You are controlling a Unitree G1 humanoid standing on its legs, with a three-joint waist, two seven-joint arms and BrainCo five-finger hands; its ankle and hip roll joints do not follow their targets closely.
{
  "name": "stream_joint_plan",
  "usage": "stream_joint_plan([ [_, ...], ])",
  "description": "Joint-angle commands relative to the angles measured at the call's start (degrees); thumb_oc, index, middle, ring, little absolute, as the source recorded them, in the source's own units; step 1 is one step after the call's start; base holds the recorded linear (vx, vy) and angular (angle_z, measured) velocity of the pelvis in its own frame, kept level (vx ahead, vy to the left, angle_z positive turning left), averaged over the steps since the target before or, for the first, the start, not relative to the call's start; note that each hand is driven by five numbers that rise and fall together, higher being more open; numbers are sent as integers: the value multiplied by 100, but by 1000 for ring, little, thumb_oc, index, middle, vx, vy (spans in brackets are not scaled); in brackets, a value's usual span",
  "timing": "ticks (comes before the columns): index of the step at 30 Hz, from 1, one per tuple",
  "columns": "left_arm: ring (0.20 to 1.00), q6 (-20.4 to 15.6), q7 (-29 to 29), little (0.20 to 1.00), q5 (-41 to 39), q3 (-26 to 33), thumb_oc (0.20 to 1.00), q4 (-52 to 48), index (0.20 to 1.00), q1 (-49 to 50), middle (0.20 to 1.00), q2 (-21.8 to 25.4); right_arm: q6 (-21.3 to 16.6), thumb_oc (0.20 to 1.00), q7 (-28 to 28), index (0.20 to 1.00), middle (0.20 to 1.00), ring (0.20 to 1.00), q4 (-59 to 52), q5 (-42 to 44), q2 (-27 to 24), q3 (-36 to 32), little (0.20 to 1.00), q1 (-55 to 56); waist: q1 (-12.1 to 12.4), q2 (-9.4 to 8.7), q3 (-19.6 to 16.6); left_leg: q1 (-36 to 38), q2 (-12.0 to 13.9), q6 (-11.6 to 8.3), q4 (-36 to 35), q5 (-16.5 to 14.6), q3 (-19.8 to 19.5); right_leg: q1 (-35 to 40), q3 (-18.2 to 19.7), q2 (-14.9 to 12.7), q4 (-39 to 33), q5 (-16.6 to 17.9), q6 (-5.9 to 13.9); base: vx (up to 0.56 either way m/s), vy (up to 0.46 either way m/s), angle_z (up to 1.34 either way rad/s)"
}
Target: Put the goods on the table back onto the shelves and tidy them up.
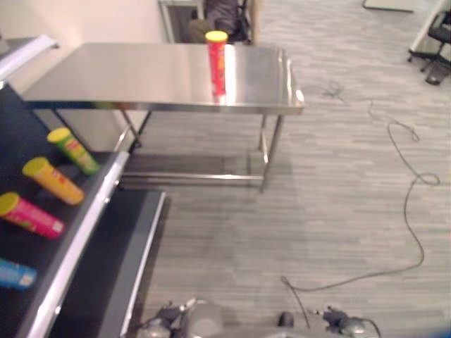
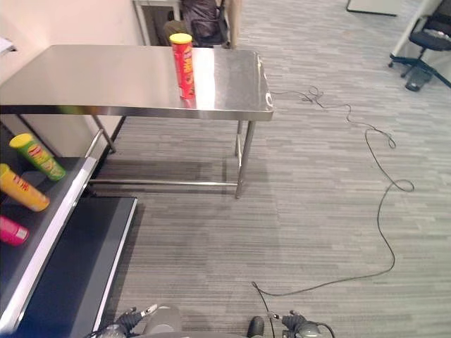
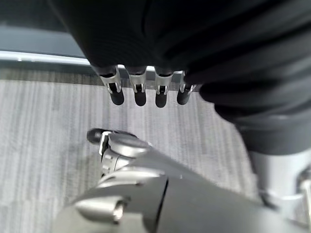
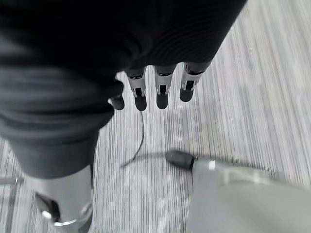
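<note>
A red can with a yellow lid [image 1: 217,63] stands upright on the steel table [image 1: 141,77], right of its middle. To my left, the dark sloping shelf [image 1: 84,232] holds several cans standing upright: a green one [image 1: 74,151], an orange one [image 1: 53,181], a pink one [image 1: 32,215] and a blue one [image 1: 14,274]. My left hand [image 3: 138,90] hangs low over the carpet with straight fingers and nothing in it. My right hand [image 4: 163,92] hangs the same way, open and empty, far from the table.
A lower dark shelf [image 1: 123,260] juts out below the sloping one. Grey carpet lies between me and the table. An office chair [image 1: 437,49] stands at the far right, and a dark chair [image 1: 225,21] behind the table.
</note>
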Motion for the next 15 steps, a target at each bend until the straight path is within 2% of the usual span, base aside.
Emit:
stream_joint_plan([
  [1,1000,-13,-7,1000,-751,198,1000,159,1000,151,1000,76,-57,1000,-35,1000,1000,1000,-136,90,-54,-177,1000,-94,515,49,278,-637,-177,299,-1513,739,-156,1150,154,203,54,-1226,139,202,171,-67],
  [2,1000,-22,21,1000,-861,308,1000,268,1000,212,1000,102,-39,1000,-43,1000,1000,1000,-107,100,-16,-190,1000,-113,601,4,274,-849,-234,241,-1668,759,-202,1267,174,153,54,-1340,185,429,419,-44],
  [3,1000,12,-21,1000,-947,586,1000,506,1000,403,1000,148,27,1000,9,1000,1000,1000,-81,75,96,-176,1000,-92,745,-68,221,-865,-308,242,-1590,821,-228,1514,362,36,54,-1387,255,621,697,21],
  [4,1000,88,-17,1000,-656,641,1000,741,1000,476,1000,191,113,1000,56,1000,1000,1000,-37,-124,215,-225,1000,-73,832,-155,62,-862,-462,360,-1253,961,-352,1677,397,-220,226,-1330,397,519,598,66],
  [5,1000,88,-18,1000,-655,641,1000,740,1000,477,1000,194,113,1000,55,1000,1000,1000,-39,-125,219,-225,1000,-71,832,-169,62,-868,-474,364,-1238,950,-345,1678,395,-233,227,-1335,402,439,539,37],
  [6,1000,91,18,1000,-500,600,1000,759,1000,500,1000,229,88,1000,58,1000,1000,1000,-54,-204,319,-213,1000,-32,885,-284,3,-882,-645,482,-908,887,-367,1671,347,-466,454,-1164,485,337,439,-9],
  [7,1000,101,30,1000,-284,525,1000,658,1000,454,1000,341,69,1000,130,1000,1000,1000,-174,-321,472,-16,1000,3,906,-471,-113,-680,-862,667,-751,714,-344,1420,379,-804,978,-501,586,416,562,-23],
  [9,1000,136,59,1000,43,327,1000,588,1000,363,1000,455,59,1000,143,1000,1000,1000,-329,-466,505,139,1000,-18,870,-599,-201,-400,-1110,889,-808,541,-287,1212,282,-1148,1511,551,702,262,387,-17],
  [10,1000,136,59,1000,43,327,1000,588,1000,363,1000,455,59,1000,143,1000,1000,1000,-329,-466,504,139,1000,-18,868,-599,-213,-415,-1110,892,-807,545,-288,1201,283,-1147,1505,560,705,183,308,-7],
  [11,1000,157,99,1000,231,135,1000,520,1000,286,1000,494,52,1000,107,1000,1000,1000,-431,-522,497,212,1000,-33,831,-599,-222,-258,-1234,996,-819,453,-297,1127,164,-1357,1882,1042,700,284,490,1],
  [12,1000,178,148,1000,456,-135,1000,358,1000,187,1000,534,59,1000,102,1000,1000,1000,-587,-586,500,346,1000,-79,725,-456,-209,106,-1344,1166,-828,258,-321,943,-141,-1770,2489,1478,561,395,635,12],
  [13,1000,210,164,1000,517,-245,1000,324,1000,135,1000,585,52,1000,84,1000,1000,1000,-650,-624,491,400,1000,-131,600,-365,-174,318,-1319,1231,-871,188,-365,669,-44,-1673,2790,1488,442,393,551,20],
  [14,1000,217,190,1000,555,-293,1000,254,1000,95,1000,631,25,1000,63,1000,1000,1000,-700,-637,489,435,1000,-153,495,-259,-153,480,-1272,1281,-946,172,-461,369,125,-1403,2911,1136,336,300,315,9],
  [15,1000,202,193,1000,560,-310,1000,221,1000,83,1000,687,6,1000,63,1000,1000,1000,-750,-625,517,502,1000,-152,354,-145,-113,658,-1197,1309,-1079,203,-557,-33,293,-920,3032,488,152,266,215,1],
])
